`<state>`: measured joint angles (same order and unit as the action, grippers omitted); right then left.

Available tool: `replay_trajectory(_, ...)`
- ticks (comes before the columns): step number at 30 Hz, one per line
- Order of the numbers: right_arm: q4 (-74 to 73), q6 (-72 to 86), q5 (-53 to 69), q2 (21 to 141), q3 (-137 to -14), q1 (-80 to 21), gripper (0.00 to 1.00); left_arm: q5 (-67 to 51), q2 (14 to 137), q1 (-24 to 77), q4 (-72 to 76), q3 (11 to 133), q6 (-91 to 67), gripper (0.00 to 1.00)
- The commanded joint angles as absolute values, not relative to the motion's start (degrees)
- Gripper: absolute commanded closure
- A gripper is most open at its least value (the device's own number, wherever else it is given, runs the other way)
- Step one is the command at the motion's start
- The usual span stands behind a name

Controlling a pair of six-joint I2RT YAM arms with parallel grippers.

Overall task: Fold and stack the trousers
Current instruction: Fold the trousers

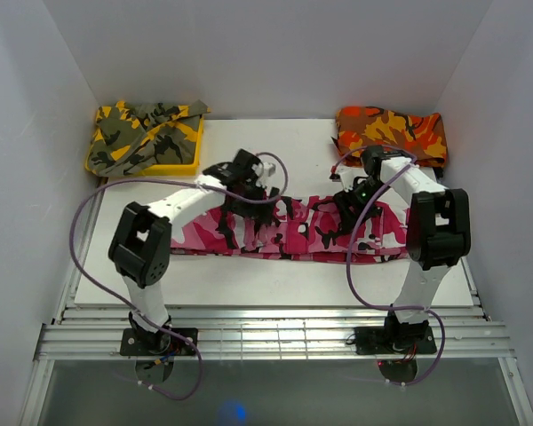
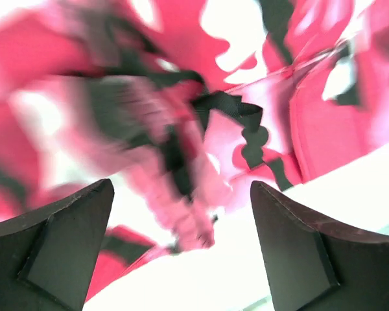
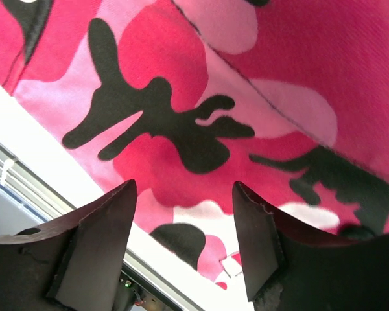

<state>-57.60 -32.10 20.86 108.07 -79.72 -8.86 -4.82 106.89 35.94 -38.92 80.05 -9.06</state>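
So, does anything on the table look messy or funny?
Yes. The yellow-olive garment at the far left is crumpled and spills past the edge of its yellow tray, and the orange-red garment is crumpled too. The pink trousers also look bunched up by the left gripper.

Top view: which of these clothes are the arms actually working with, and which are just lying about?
In the job: the trousers, spread across the table; left gripper and right gripper, both open over them.
Lying about: yellow-olive camouflage garment on a yellow tray; orange-red camouflage garment at the far right.
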Motion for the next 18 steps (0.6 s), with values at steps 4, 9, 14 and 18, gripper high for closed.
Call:
replay_trajectory(4,-61.3,-33.7,23.6,101.7,-81.7,-6.1,0.3,-31.9,89.5,7.0,-44.4,80.4,-0.2,0.02)
replay_trajectory(9,-61.8,-34.2,22.6,101.2,-79.1,-5.9,0.29,-48.2,89.6,-14.7,-51.1,75.2,12.9,0.02)
replay_trajectory(14,-61.7,-33.8,22.2,102.0,-78.7,-5.8,0.25,-61.0,98.0,-27.1,-58.8,73.1,23.6,0.07)
replay_trajectory(18,-62.0,-33.3,21.9,102.8,-79.5,-5.8,0.2,-65.3,106.4,-28.1,-58.0,71.5,26.2,0.13)
